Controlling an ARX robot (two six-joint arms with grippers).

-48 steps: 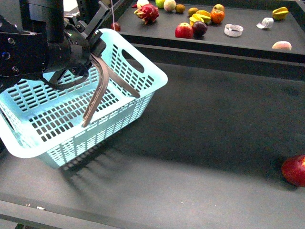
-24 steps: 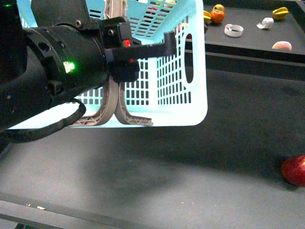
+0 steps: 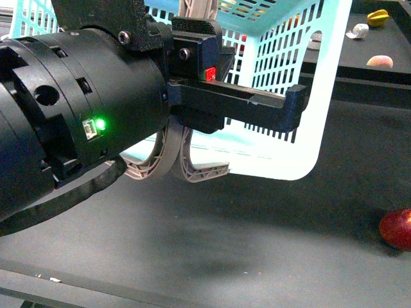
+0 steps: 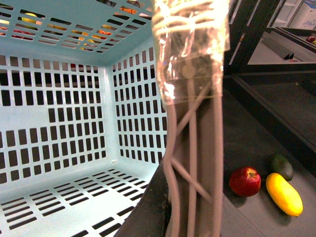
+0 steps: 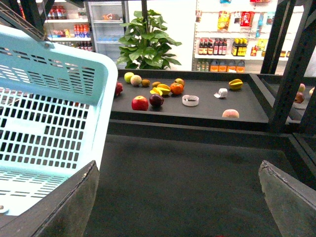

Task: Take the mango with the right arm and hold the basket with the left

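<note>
The mango (image 4: 284,194) lies on the counter (image 4: 249,140) just beside an apple (image 4: 245,181), outside the basket (image 3: 321,96). The basket, tilted, fills the upper middle of the front view, its rim pinched by the left claw (image 3: 218,96). The right claw (image 5: 190,197) is spread and empty.

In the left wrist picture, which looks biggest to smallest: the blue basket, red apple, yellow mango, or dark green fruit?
1. Light turquoise slotted plastic basket, by far.
2. Smooth yellow oval mango and round red apple: too alike to rank.
3. Dark green fruit, smallest, though partly hidden.
</note>
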